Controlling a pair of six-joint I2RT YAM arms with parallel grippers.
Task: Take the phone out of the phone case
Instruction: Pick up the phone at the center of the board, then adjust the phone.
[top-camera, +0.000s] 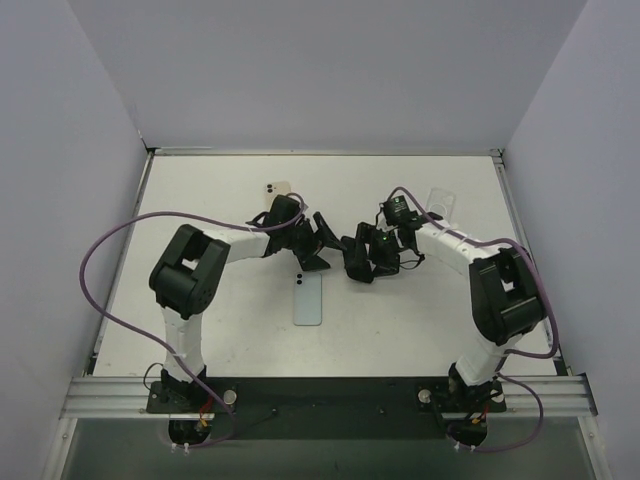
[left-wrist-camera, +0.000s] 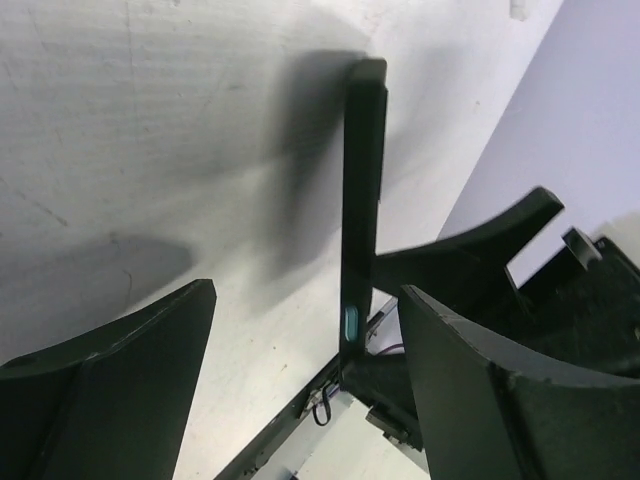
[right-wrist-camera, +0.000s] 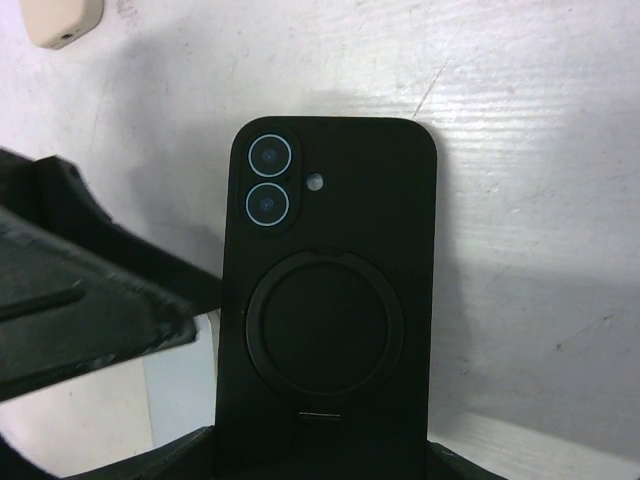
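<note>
Two arms meet over the middle of the tabletop (top-camera: 400, 320), and from my seat the grip looks one-sided. The right fingers (left-wrist-camera: 470, 250) are clamped on the lower end of the black case (right-wrist-camera: 400, 240) and hold it upright, clear of the surface, with its shadow falling on the white top behind it. I can see the phone (right-wrist-camera: 269, 182) seated inside the case: its twin lenses show through the cut-out at the upper left of the back, above the round ring.

The left fingers (left-wrist-camera: 120, 380) are spread wide. In the left wrist view the case stands edge-on between them, closer to the right-hand finger, and I see a gap on either side, so they are released and grasping nothing. One of those fingers shows as a dark wedge at the left of the right wrist view, just beside the case.

On the tabletop I also see a pale blue phone (top-camera: 308, 298) lying flat on the near side of the two wrists, a cream-coloured phone or case (top-camera: 277, 189) beyond the left wrist, which I cannot tell apart, and a clear case (top-camera: 441, 203) by the right arm's far side.
</note>
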